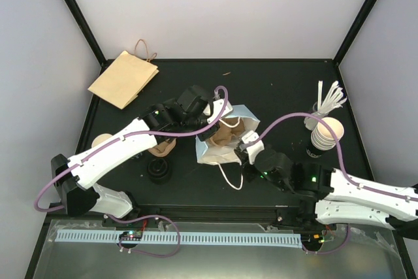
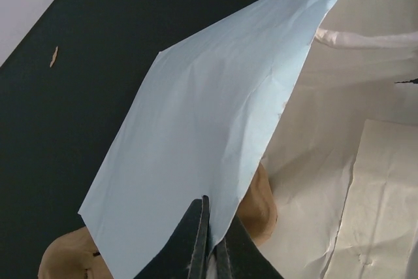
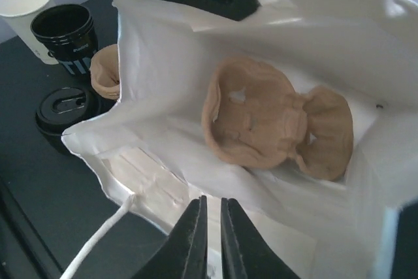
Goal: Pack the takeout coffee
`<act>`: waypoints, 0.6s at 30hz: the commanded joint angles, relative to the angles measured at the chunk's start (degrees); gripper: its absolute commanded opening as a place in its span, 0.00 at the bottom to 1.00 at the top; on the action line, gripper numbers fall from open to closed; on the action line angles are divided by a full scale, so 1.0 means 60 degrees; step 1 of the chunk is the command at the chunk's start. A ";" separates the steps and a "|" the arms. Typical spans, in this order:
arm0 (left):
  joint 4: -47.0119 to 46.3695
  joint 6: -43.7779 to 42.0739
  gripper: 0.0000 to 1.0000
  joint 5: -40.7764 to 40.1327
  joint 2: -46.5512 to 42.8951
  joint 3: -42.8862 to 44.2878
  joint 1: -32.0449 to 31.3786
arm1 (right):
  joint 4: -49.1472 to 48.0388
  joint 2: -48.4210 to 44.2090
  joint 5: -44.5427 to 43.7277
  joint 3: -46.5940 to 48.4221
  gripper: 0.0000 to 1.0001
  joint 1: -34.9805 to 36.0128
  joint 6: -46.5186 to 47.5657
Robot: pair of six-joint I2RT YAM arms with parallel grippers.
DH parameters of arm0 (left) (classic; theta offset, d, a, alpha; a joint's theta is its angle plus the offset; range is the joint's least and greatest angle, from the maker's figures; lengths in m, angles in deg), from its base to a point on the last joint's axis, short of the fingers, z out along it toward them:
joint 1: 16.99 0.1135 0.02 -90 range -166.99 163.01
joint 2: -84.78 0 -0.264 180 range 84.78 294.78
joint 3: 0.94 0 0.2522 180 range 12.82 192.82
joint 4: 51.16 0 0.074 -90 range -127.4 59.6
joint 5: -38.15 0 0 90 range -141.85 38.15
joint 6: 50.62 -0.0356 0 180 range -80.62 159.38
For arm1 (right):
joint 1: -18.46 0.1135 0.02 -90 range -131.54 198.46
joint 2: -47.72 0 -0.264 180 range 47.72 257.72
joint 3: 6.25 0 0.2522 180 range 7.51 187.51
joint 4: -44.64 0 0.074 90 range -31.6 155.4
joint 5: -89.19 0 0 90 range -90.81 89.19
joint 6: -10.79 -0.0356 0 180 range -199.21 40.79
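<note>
No lidded white cup shows in any view, but the takeout coffee, a lidded black cup, stands at the left. A pale blue and white paper bag (image 1: pixel 212 155) lies open mid-table with a brown pulp cup carrier (image 3: pixel 255 115) inside and no cup in it. My left gripper (image 1: pixel 210 114) is shut on the bag's far upper wall (image 2: pixel 209 115), pinching the blue paper (image 2: pixel 212 210). My right gripper (image 1: pixel 247 143) is at the bag's near rim. Its jaws (image 3: pixel 212 202) are nearly together with the white paper edge between them.
A flat brown paper bag (image 1: pixel 124 78) lies at the back left. Nested white cups (image 1: pixel 326 132) and white stirrers (image 1: pixel 330 99) stand at the right. Left of the open bag are a black cup with a black lid (image 3: pixel 65 106), an open black cup (image 3: pixel 65 31) and a lidless white cup (image 3: pixel 26 4).
</note>
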 commanded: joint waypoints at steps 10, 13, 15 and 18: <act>0.0167 -0.0055 0.02 0.0020 -0.0042 0.0444 -0.0113 | -0.2770 0.1386 0.0344 -0.0917 0.01 0.0045 0.7417; 0.0163 -0.0044 0.01 0.0065 -0.0042 0.0456 -0.0113 | -0.2649 0.1887 -0.0057 -0.0848 0.01 0.0045 0.7858; 0.0180 -0.0027 0.02 0.0095 -0.0042 0.0480 -0.0113 | -0.2370 0.2306 -0.0154 -0.0724 0.01 0.0034 0.8004; 0.0187 0.0010 0.02 0.0165 -0.0045 0.0505 -0.0113 | -0.2058 0.2824 -0.0156 -0.0622 0.01 0.0023 0.8103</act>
